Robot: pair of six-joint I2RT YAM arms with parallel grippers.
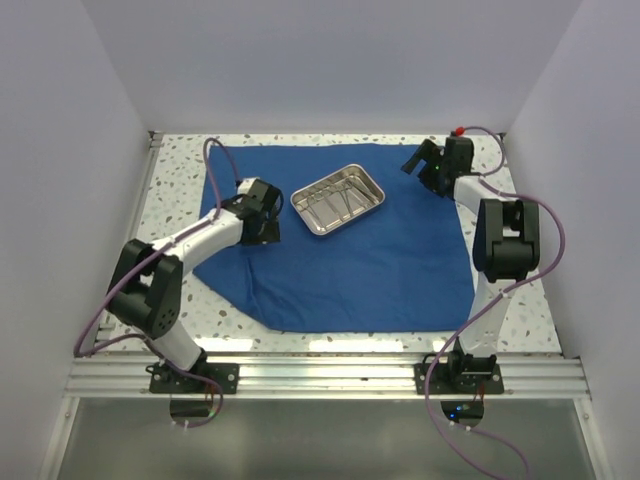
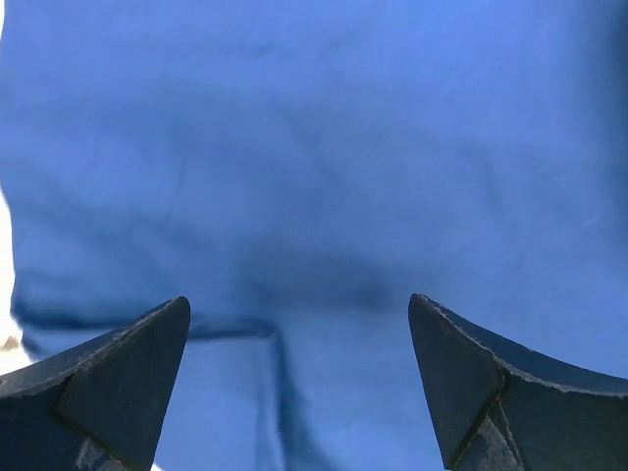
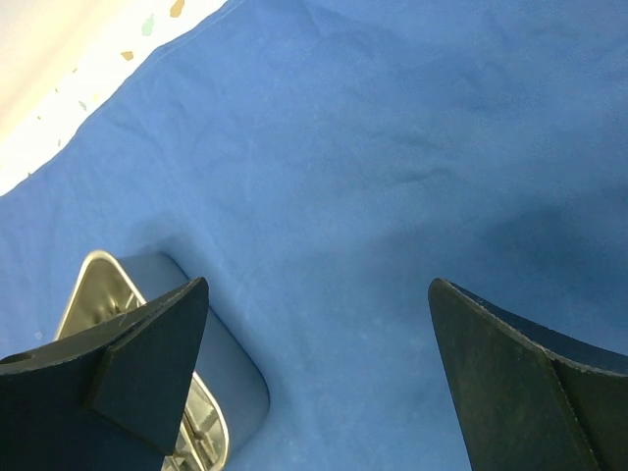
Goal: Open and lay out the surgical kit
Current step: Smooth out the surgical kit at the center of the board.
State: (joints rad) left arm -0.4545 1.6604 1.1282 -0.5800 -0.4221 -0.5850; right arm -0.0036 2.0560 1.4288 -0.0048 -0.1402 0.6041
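Two grippers, one cloth, one tray, one set of instruments; blue cloth [image 1: 350, 270] spread open and mostly flat over the middle of the speckled table [image 1: 175, 190], its far edge close to the table's back edge, its near edge curved, with light creases across it; steel tray [image 1: 339, 199] standing on the cloth's far half, open side up, turned at a slant to the table's edges; slim silver instruments [image 1: 336, 203] lying side by side inside the tray, too small to tell each kind; left gripper [image 1: 268, 222] over the cloth's left part, just beside the tray's left end and apart from it, fingers spread wide with nothing between them, contact with the cloth not determinable; in the left wrist view the left gripper [image 2: 299, 314] frames only blue cloth [image 2: 314, 147], a shallow fold running between the tips and a sliver of table [image 2: 5, 294] at the left border; right gripper [image 1: 416, 160] at the cloth's far right corner, jaws wide apart and holding nothing; in the right wrist view the right gripper [image 3: 319, 289] looks across blue cloth [image 3: 412, 147] toward the steel tray [image 3: 235, 378], whose rounded corner shows partly behind one of the fingers [image 3: 147, 343]; bare table [image 3: 49, 78] at that view's upper left.
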